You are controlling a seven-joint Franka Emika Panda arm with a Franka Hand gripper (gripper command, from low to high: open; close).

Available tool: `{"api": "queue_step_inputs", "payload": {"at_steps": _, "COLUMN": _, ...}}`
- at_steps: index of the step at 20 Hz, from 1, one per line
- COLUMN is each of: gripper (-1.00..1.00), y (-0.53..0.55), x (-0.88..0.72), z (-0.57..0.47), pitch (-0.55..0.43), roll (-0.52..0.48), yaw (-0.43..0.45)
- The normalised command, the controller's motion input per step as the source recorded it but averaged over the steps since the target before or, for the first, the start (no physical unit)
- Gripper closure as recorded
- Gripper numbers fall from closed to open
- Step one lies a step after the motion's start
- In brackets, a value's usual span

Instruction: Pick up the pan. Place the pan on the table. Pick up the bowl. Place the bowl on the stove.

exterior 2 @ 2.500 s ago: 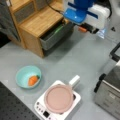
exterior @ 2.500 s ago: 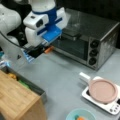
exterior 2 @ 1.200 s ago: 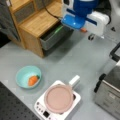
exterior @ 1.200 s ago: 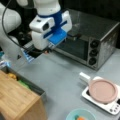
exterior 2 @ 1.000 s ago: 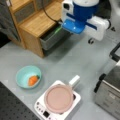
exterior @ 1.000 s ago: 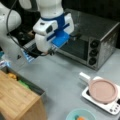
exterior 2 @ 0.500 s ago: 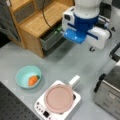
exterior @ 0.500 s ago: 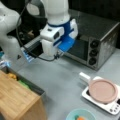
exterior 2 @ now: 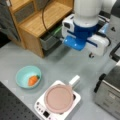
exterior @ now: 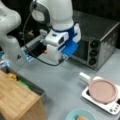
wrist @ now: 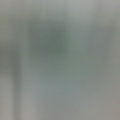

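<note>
The grey table (exterior: 67, 85) carries everything and fills the wrist view as a soft grey blur with no object to make out. Above it hangs the white arm with its blue wrist block; the gripper (exterior 2: 82, 46) is seen from above in a front view, so its fingers are mostly covered by the body, but they are spread wide open. In a front view the gripper (exterior: 58, 50) hovers over bare table, well apart from the pan and holding nothing that shows.

A steel toaster oven (exterior: 100, 42) stands at a front view's right, its far edge cut off. A wooden shelf unit (exterior 2: 37, 22) sits at a front view's top left, partly cropped.

The stove (exterior 2: 41, 108) is near a front view's bottom, mostly covered by the pan (exterior 2: 59, 98), which rests on it with its white handle pointing up and right. In both front views the pan is on the stove, not yet lifted.

The bowl (exterior 2: 26, 76) stands on the table left of the stove, apart from it, with a small orange thing inside, too blurred to name.
</note>
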Motion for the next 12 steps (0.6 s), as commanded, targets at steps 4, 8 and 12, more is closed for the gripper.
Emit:
{"api": "queue_step_inputs", "payload": {"at_steps": 4, "gripper": -1.00, "y": 0.14, "x": 0.33, "z": -0.08, "pitch": 0.060, "roll": 0.072, "yaw": -0.165}}
{"api": "queue_step_inputs", "payload": {"at_steps": 8, "gripper": -1.00, "y": 0.16, "x": 0.39, "z": -0.07, "pitch": 0.063, "roll": 0.077, "yaw": -0.213}}
{"api": "queue_step_inputs", "payload": {"at_steps": 12, "gripper": -1.00, "y": 0.15, "x": 0.47, "z": 0.01, "pitch": 0.082, "roll": 0.058, "yaw": -0.182}}
